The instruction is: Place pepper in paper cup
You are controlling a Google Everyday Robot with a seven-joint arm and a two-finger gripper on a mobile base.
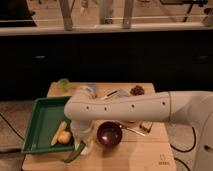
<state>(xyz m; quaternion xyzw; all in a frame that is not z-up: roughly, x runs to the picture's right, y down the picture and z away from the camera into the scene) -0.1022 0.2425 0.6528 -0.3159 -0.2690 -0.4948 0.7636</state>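
The green pepper (74, 155) hangs above the front of the wooden table, just right of the green tray's front corner, with its upper end in my gripper. My gripper (82, 142) points straight down over that end, and my thick white arm reaches in from the right. The white paper cup (89, 90) stands at the back of the table, partly hidden behind my arm's wrist.
A dark brown bowl (109, 134) sits right of the gripper. A green tray (42, 120) at the left holds yellow items (61, 135). A small light-green cup (63, 85) and a brown lumpy object (137, 90) stand at the back. The table's front edge (145, 162) is close.
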